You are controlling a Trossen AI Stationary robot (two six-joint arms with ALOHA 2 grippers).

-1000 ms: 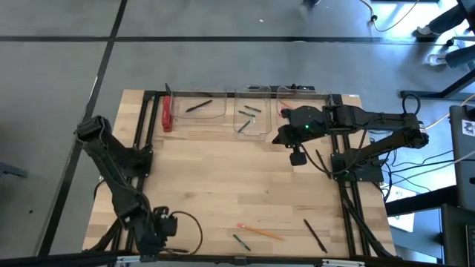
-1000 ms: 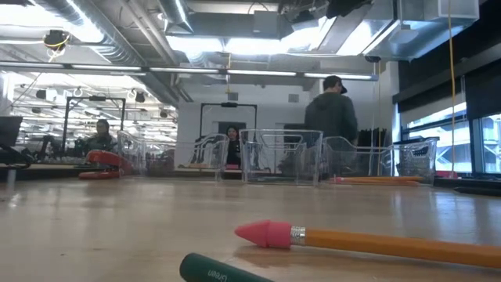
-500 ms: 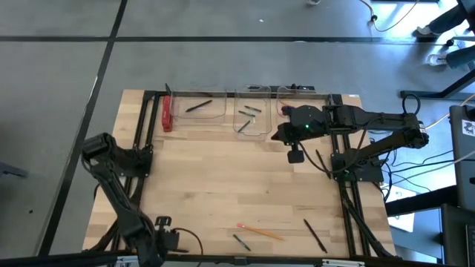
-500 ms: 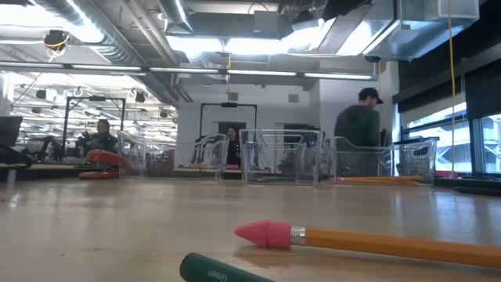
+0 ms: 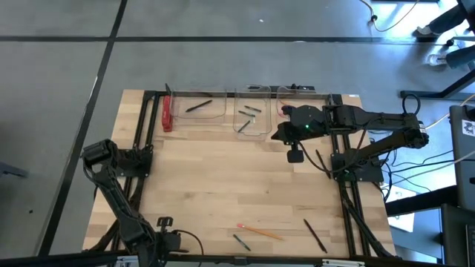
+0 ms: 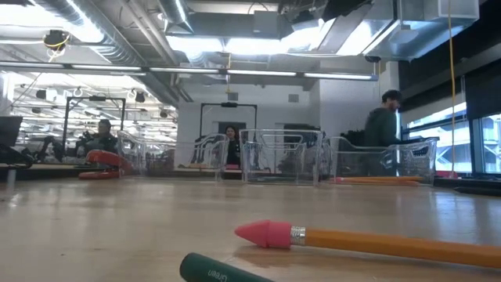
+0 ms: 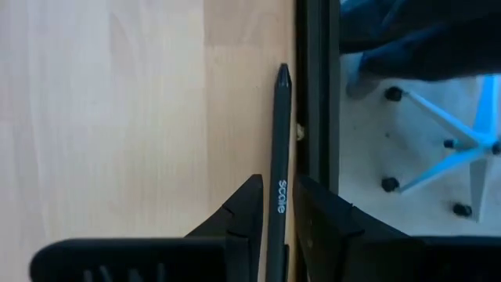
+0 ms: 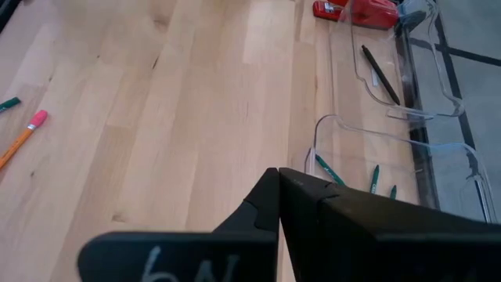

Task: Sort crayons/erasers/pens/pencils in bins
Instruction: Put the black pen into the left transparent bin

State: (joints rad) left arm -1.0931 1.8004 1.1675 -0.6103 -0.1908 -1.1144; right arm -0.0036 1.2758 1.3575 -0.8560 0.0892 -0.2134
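Only the left wrist view shows the left pincer [image 7: 275,227] part open around a pen [image 7: 279,168]

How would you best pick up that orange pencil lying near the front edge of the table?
Grip the pencil mid-shaft, coming straight down from above, with the jaws set across its width. It lies flat on the table, and a green crayon sits close by its pink eraser end.

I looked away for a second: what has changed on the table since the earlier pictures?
The left gripper moved down near the table's near left corner; it is part open around a black pen at the table's edge. The right gripper stayed shut below the bins. The pencil and crayon did not move. A person behind walked right.
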